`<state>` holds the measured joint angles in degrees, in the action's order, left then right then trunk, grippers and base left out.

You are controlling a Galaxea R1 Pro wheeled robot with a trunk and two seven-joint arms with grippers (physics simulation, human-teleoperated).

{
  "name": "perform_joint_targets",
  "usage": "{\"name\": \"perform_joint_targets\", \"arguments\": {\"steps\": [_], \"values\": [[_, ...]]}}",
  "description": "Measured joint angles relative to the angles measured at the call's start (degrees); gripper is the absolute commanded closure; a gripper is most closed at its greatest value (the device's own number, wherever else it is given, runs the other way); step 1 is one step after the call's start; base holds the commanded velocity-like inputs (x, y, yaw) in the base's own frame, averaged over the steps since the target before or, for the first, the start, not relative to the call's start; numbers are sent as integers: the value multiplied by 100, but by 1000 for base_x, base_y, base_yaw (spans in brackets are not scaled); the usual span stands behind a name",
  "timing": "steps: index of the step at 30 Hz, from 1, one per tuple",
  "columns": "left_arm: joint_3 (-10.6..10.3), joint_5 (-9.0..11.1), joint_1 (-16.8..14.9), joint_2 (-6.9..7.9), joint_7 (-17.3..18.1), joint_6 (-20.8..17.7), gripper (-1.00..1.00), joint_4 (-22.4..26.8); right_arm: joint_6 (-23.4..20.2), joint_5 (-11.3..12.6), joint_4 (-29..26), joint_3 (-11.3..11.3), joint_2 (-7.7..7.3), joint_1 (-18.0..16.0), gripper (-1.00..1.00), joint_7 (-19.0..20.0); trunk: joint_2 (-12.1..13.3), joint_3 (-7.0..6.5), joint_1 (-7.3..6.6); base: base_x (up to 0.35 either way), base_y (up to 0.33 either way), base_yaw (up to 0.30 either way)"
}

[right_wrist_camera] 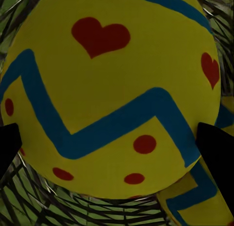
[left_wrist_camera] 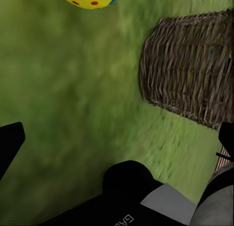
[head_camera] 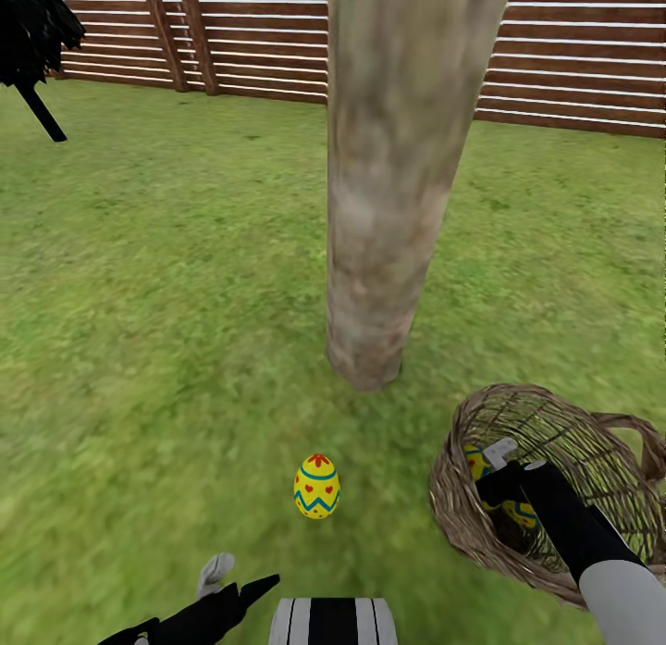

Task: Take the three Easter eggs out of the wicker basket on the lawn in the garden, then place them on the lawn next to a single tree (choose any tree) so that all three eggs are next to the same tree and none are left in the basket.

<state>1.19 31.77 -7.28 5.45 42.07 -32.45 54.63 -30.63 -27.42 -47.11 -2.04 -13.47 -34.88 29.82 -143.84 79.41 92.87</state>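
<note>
You are standing on the lawn (head_camera: 166, 284), soft green grass that runs back to a brown fence (head_camera: 573, 62) made of long flat wooden boards. Right in front of you is the tree (head_camera: 393, 182), with a thick, round, pale grey-brown trunk that looks rough and patchy. A dark, nearly black tree (head_camera: 32, 34) stands far off at your left.

One egg (head_camera: 316, 487) stands upright on the grass near the foot of the trunk. It is smooth and bright yellow, with a blue zigzag and red marks.

The wicker basket (head_camera: 462, 515) sits on the grass at your right, just beside that egg. It is round, brown and woven with gaps.

Your right claw (head_camera: 504, 474) reaches down into the basket. Its black fingers (right_wrist_camera: 217, 153) are spread, one on each side of an egg in the basket (right_wrist_camera: 112, 89), and another egg (right_wrist_camera: 200, 201) peeks out behind it.

Your left claw (head_camera: 231, 580) hangs low over the grass, fingers spread, holding nothing.

There is some pale writing on the left arm, but you cannot read it.
</note>
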Motion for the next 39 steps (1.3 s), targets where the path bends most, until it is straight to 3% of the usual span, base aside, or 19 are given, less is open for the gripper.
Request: {"name": "perform_joint_targets", "arguments": {"steps": [14, 25, 29, 35, 39], "values": [[0, 0, 0, 0, -2, 3, -100, 1, -3, -308, 18, -3, -1, 0, 100, -9, 19, -310, -36, 0, 0, 0], [0, -1, 0, 0, -2, 3, -100, 0, -3, -330, 152, -30, -8, 0, 100, -11, 19, -311, -36, 0, 0, 0], [0, 0, 0, 0, -2, 3, -100, -2, 1, -661, 171, -36, -8, 0, 100, -14, 20, -333, -39, 0, 0, 0], [0, 0, 0, 0, -2, 6, -100, 1, -5, -790, 176, -54, -28, 0, 100, -20, 28, -466, -54, 0, 0, 0], [0, 0, 0, 0, -2, 6, -100, -2, -6, -1141, 237, -54, -20, 0, 100, -17, 34, -554, -64, 0, 0, 0]]}}
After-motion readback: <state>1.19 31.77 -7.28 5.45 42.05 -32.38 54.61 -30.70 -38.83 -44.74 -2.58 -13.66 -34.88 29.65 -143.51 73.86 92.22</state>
